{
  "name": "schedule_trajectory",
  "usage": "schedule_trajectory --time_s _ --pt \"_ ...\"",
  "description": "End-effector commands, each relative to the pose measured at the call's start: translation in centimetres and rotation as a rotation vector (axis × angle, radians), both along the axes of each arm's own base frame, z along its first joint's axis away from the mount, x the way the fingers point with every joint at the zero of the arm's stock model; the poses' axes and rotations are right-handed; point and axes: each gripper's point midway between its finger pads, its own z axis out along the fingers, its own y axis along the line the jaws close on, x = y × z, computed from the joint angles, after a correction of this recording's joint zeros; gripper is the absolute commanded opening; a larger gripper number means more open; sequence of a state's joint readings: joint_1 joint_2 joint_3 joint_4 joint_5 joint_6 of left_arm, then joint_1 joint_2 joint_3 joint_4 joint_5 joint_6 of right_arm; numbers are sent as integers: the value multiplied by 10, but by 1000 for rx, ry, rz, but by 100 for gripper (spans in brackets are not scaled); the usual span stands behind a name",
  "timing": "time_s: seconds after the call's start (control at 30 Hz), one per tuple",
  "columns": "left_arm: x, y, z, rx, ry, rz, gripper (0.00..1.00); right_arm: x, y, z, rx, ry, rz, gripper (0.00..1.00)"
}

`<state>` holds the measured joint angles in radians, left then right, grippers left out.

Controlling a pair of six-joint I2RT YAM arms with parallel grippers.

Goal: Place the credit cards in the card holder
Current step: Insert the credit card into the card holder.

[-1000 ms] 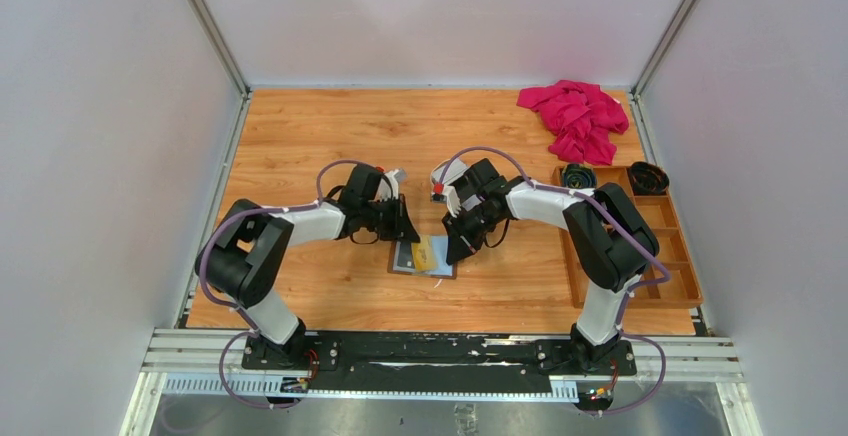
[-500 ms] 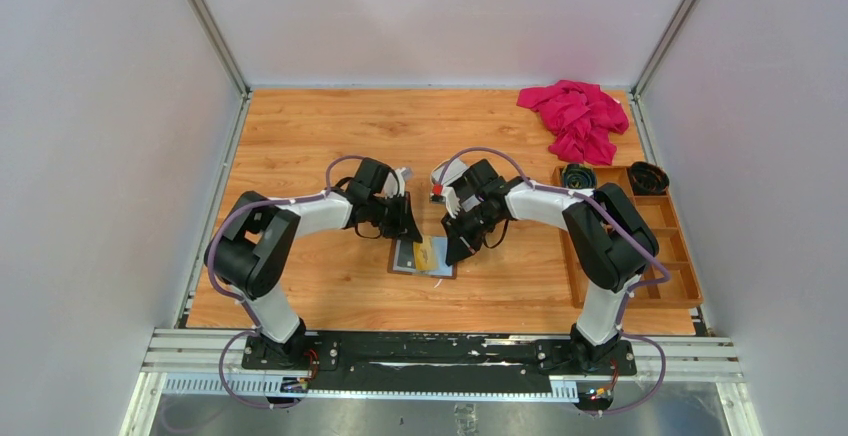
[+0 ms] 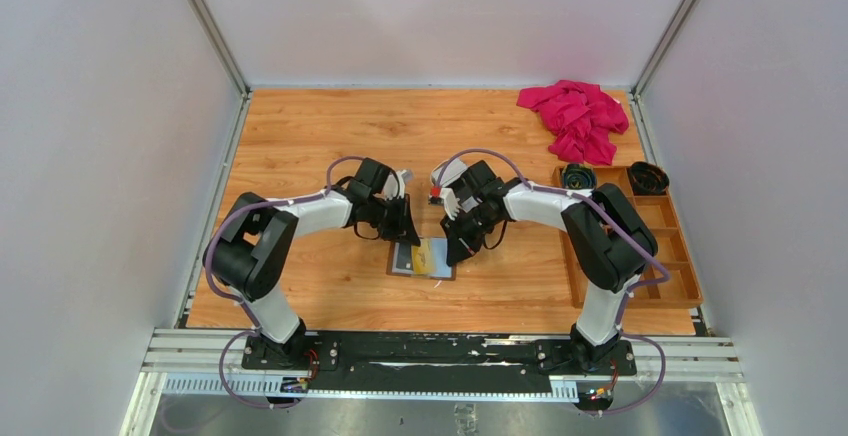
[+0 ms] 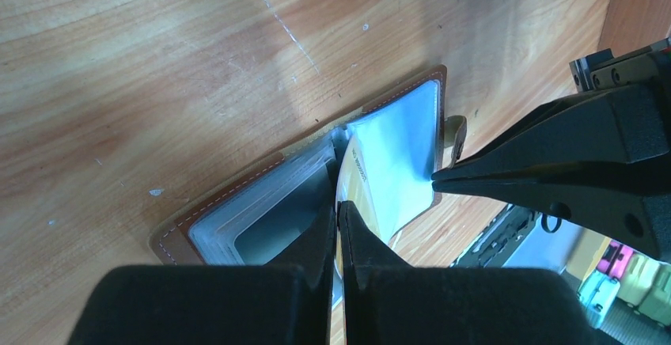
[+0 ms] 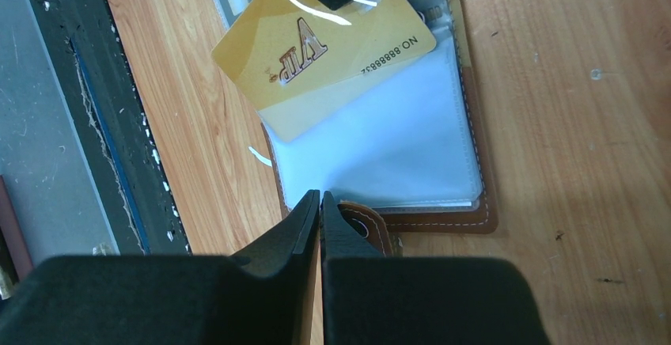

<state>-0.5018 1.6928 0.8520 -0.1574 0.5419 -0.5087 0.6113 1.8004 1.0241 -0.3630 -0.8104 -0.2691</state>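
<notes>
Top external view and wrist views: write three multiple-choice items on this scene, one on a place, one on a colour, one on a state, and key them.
1. Where in the top view is the pink cloth?
A. near left
B. far right
C. centre

2. What colour is the card over the card holder?
A. gold
B. grey
C. red

3. The card holder is:
A. snapped shut
B. lying open
C. standing on edge

Key:
1 B, the cloth sits bunched in the far right corner.
2 A, the right wrist view shows a gold face with VIP lettering.
3 B, its clear sleeves lie exposed.
</notes>
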Motion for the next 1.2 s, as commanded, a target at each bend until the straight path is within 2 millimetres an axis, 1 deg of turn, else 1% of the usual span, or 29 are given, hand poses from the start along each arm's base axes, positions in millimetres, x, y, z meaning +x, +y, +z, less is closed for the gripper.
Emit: schedule_trajectory --time_s 0.0,0.33,0.6,0.67,0.73,0.87,0.93,1.0,1.07,1.17 --pt "-18 14 -20 98 77 -39 0 -1 3 -3 -28 10 10 6" --pt "-16 6 -27 92 108 -66 0 -2 4 -4 -34 4 17 6" --pt "-11 -4 -29 80 112 -71 0 -2 6 1 -19 -11 27 7" --pt "-11 -4 -29 81 111 -69 0 -1 7 7 -3 -25 36 9" --pt "-10 -4 -29 86 108 -69 4 -1 9 14 22 -42 49 12" --pt "-10 -2 -31 93 105 -70 11 -5 17 38 118 -92 109 16" --pt "-11 -1 -32 97 106 -72 17 -9 23 50 171 -149 164 16" --pt "-11 -1 -33 100 104 -76 20 -14 30 57 217 -257 245 16" --pt "-11 -1 -33 102 104 -76 21 -20 39 60 266 -387 351 16" --pt "-11 -1 -34 100 104 -75 21 -23 55 59 310 -605 517 15"
